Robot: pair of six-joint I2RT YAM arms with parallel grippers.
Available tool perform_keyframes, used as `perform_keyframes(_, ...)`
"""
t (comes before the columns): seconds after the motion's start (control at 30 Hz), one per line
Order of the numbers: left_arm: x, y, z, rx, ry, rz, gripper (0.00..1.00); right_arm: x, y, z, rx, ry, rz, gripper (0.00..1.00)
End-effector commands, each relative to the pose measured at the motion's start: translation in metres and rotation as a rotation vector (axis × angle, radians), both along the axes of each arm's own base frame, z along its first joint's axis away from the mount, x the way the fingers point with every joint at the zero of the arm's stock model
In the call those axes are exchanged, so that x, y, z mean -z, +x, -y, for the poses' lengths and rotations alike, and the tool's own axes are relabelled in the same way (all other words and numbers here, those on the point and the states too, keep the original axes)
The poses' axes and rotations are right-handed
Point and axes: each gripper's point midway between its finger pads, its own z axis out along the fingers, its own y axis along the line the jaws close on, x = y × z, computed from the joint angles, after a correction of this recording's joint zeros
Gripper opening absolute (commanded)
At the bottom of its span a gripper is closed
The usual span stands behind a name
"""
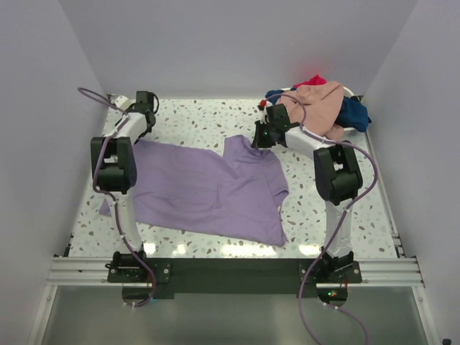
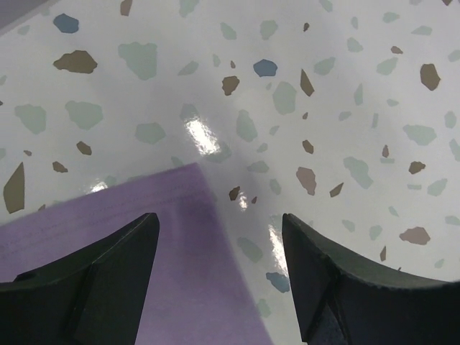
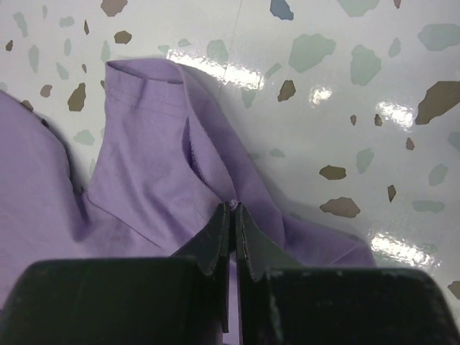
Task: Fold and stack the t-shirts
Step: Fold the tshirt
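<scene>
The left gripper (image 2: 219,224) hangs with its jaws spread wide over the table (image 1: 194,118), one finger above the purple shirt's (image 1: 205,190) far-left corner and the other above bare terrazzo. The shirt lies spread and rumpled across the table's middle between the two arms. At its far right edge the right gripper (image 3: 233,210) is pressed together, pinching a raised fold of fabric beside a sleeve, while the peach (image 1: 320,104), navy (image 1: 356,113) and red (image 1: 313,80) shirts sit heaped in the basket (image 1: 353,92) at the far right corner.
</scene>
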Motion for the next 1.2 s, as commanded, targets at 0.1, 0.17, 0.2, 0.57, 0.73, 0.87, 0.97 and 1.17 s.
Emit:
perform_keyframes(0.1, 0.003, -0.013, 0.004, -0.206, 0.039, -0.003, 0.74, -0.04, 0.002, -0.013, -0.033, 0.102, 0.067, 0.0)
perform_keyframes(0.17, 0.014, -0.018, 0.011, -0.246, 0.013, -0.01, 0.74, -0.041, 0.002, -0.014, -0.036, 0.114, 0.066, 0.0)
perform_keyframes(0.2, 0.024, -0.021, 0.013, -0.258, -0.008, -0.025, 0.74, -0.041, 0.002, -0.013, -0.034, 0.118, 0.066, 0.0)
perform_keyframes(0.57, 0.075, -0.063, 0.016, -0.414, -0.079, -0.091, 0.72, -0.039, 0.004, -0.001, -0.018, 0.143, 0.053, 0.0)
perform_keyframes(0.73, 0.053, -0.051, 0.01, -0.425, -0.058, -0.014, 0.71, -0.034, 0.003, 0.0, -0.018, 0.15, 0.037, 0.0)
perform_keyframes(0.87, 0.035, -0.043, 0.008, -0.427, -0.035, 0.035, 0.71, -0.029, 0.003, -0.002, -0.021, 0.157, 0.026, 0.0)
perform_keyframes(0.97, 0.026, -0.035, 0.008, -0.43, -0.047, 0.091, 0.71, -0.028, 0.002, -0.003, -0.024, 0.165, 0.017, 0.0)
perform_keyframes(1.17, 0.036, -0.033, 0.008, -0.433, -0.038, 0.052, 0.66, -0.031, 0.001, -0.001, -0.025, 0.16, 0.024, 0.0)
